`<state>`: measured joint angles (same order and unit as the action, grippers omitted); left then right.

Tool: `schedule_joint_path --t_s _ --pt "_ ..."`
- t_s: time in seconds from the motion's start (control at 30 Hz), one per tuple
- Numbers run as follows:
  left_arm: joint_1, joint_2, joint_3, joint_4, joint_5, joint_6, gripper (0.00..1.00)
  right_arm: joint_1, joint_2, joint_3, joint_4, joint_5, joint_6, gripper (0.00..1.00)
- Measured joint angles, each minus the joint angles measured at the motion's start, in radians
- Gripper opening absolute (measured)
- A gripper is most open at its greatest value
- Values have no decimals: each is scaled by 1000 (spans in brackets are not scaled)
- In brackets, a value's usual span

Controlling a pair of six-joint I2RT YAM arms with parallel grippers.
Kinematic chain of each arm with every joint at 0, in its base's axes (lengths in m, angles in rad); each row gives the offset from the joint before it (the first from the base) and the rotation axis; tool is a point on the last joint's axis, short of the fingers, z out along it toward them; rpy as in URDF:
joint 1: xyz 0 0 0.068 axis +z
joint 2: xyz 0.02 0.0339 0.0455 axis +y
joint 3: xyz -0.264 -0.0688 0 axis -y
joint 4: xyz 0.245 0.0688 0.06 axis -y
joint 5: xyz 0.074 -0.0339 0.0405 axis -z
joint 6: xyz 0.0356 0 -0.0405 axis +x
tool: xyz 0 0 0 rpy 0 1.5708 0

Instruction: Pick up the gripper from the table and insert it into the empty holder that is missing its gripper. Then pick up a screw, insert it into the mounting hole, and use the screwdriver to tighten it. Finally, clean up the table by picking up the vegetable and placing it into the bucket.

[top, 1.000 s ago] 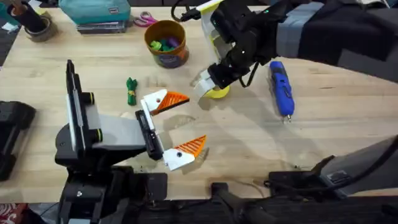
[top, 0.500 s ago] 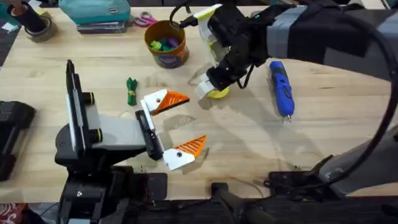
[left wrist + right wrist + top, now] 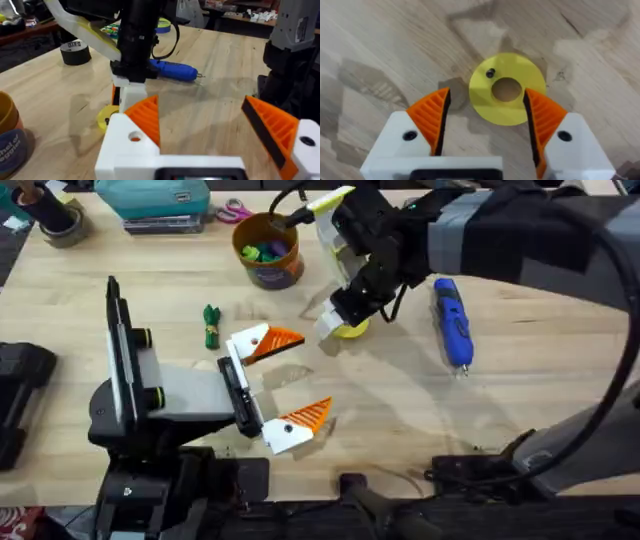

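Note:
My right gripper (image 3: 338, 322) hangs open just above a yellow disc (image 3: 507, 90), with its orange pads on either side of the disc. A small dark screw (image 3: 490, 73) lies on the disc beside its centre hole. The blue screwdriver (image 3: 452, 320) lies on the table to the right of that gripper. My left gripper (image 3: 295, 378) rests open near the table's middle, and both of its white fingers (image 3: 145, 120) carry orange pads. The green vegetable (image 3: 211, 325) lies left of it. The bucket (image 3: 268, 250) stands at the back holding coloured pieces. The orange gripper already sits in its holder on my left gripper.
A teal case (image 3: 152, 200), scissors (image 3: 232, 212) and a tape roll (image 3: 62, 222) line the far edge. In the left wrist view another black tape roll (image 3: 75, 52) sits beyond the right arm. Bare wood lies between the screwdriver and the front edge.
The right arm has lowered slightly over the last second, and its gripper stays over the yellow disc. The left arm has not moved.

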<state>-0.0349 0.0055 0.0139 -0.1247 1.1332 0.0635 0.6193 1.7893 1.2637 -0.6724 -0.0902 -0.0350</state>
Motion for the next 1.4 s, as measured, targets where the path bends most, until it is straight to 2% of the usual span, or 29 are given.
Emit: schedule_joint_path --t_s 0.43,0.53,0.8,1.4 --pt "0 0 0 0 0 0 986 16 47 45 -14 0 -24 817" --pt "0 0 0 0 0 0 986 16 47 45 -15 0 -26 729" --pt "0 0 0 0 0 0 985 16 47 46 -13 0 -29 573" --pt "0 0 0 0 0 0 986 16 63 47 15 0 -48 458"
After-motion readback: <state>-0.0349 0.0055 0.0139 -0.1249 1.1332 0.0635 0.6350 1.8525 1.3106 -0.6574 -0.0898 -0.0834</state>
